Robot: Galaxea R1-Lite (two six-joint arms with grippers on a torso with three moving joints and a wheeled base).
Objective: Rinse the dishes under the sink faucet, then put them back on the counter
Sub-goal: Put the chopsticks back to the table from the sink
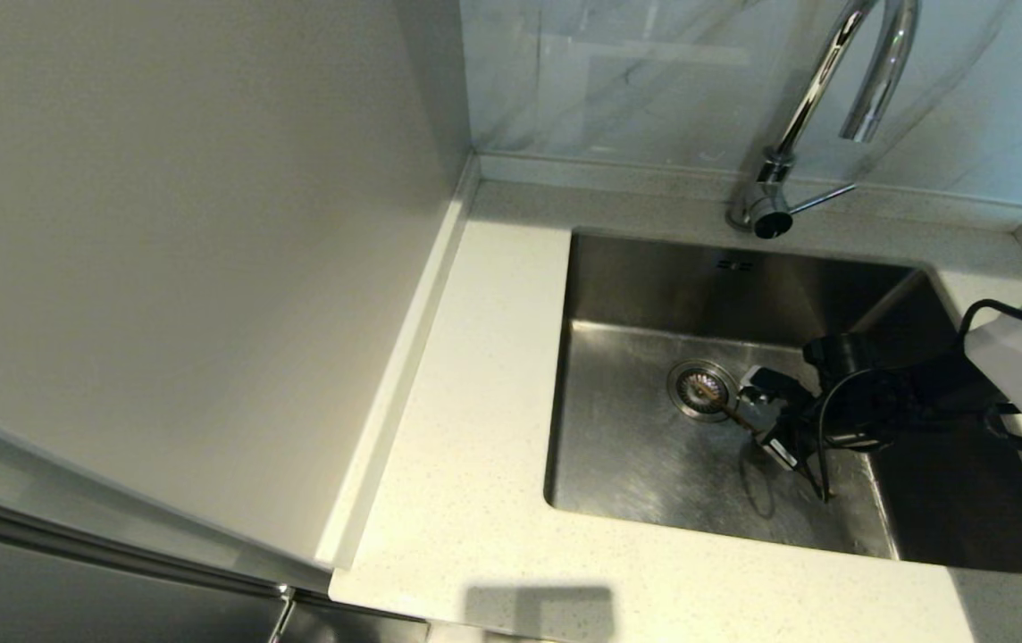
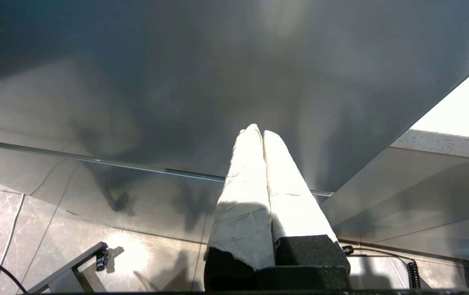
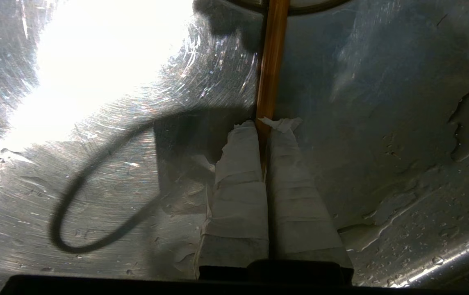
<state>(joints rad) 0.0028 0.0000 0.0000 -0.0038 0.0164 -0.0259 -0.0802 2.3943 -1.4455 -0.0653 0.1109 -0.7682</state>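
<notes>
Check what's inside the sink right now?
Inside the sink: the drain strainer, the right gripper shut on the chopsticks, and water patches on the floor. The arm covers the basin's right side, so anything there is hidden. No bowls visible.

Down in the sink (image 1: 654, 295), a deep rectangular basin of brushed stainless steel, the floor is wet, with beads and thin sheets of water. Its round metal drain strainer (image 1: 701, 389) sits near the middle. Thin brown wooden chopsticks (image 3: 270, 61) are pinched between the taped fingers of the right gripper (image 3: 264, 123), low over the basin floor, their far end reaching to the strainer's rim. The sink faucet (image 1: 819, 98), a tall shiny chrome gooseneck, rises from the counter (image 1: 475, 464) behind the basin, its thin straight lever pointing out to the side. The counter is off-white, finely speckled stone with a low raised back edge.
</notes>
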